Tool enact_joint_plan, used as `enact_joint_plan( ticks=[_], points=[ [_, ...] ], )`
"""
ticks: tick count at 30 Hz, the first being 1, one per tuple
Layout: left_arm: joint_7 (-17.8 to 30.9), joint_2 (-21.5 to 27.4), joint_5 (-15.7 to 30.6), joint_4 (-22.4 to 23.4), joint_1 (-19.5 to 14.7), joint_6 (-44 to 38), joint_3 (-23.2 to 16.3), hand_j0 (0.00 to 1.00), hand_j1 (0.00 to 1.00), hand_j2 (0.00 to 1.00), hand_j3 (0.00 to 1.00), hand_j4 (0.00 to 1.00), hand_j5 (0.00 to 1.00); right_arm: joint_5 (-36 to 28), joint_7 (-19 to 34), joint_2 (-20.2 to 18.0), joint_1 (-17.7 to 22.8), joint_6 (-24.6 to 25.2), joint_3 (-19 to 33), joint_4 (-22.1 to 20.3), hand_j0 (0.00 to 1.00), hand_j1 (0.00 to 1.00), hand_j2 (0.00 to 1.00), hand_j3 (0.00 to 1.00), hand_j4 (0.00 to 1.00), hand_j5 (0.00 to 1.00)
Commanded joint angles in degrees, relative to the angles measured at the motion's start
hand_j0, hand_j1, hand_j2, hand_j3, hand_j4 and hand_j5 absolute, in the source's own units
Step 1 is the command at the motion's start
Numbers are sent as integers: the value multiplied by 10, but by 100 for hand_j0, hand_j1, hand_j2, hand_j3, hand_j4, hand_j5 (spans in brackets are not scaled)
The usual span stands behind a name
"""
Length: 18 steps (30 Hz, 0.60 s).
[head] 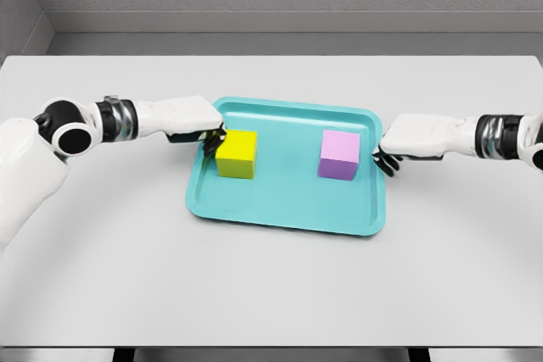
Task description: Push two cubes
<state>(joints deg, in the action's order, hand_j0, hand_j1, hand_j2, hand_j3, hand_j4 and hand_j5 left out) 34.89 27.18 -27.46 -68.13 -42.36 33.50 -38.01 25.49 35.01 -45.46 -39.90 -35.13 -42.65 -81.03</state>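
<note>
A yellow cube (pixel 237 153) stands on the left half of a teal tray (pixel 284 205), and a pink cube (pixel 339 155) stands on its right half. My left hand (pixel 212 136) reaches over the tray's left rim, its dark fingertips touching the yellow cube's left face, fingers curled with nothing in them. My right hand (pixel 383 158) hovers at the tray's right rim, fingers curled down, a small gap away from the pink cube.
The tray lies in the middle of a light grey table (pixel 271 294). A grey wall runs along the far table edge.
</note>
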Motion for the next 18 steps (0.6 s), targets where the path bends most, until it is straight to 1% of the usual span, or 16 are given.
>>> enact_joint_plan(
  ticks=[1,3,7,9,12,13,15,18],
  points=[
    [1,-5,-19,2,0,15,-7,21,21,21,21,21,21,-2,0,13,-2,1,-13,17,21,21,21,21,21,21],
    [1,-7,-19,2,0,15,-7,21,21,21,21,21,21,-2,0,15,-9,1,-21,25,21,21,21,21,21,21],
    [1,-19,-18,2,0,15,-6,21,21,21,21,21,21,-3,0,20,-10,1,-22,33,22,22,22,22,22,22],
    [1,-22,-16,2,-1,15,-6,21,21,21,21,21,21,-2,0,29,-12,1,-22,51,22,22,22,22,22,22],
    [1,-33,-15,1,-2,15,-6,21,21,21,21,21,21,-2,0,40,-18,1,-23,63,22,22,22,22,22,22],
    [1,-33,-15,1,-5,15,-6,21,21,21,21,21,21,-2,0,40,-25,1,-33,67,22,22,22,22,22,22],
    [1,-34,-15,2,-6,15,-6,21,21,21,21,21,21,-1,0,54,-31,1,-38,84,22,22,22,22,22,22],
    [1,-35,-15,3,-10,15,-6,21,21,21,21,21,21,-1,0,63,-38,1,-49,84,22,22,22,22,22,22]
  ],
)
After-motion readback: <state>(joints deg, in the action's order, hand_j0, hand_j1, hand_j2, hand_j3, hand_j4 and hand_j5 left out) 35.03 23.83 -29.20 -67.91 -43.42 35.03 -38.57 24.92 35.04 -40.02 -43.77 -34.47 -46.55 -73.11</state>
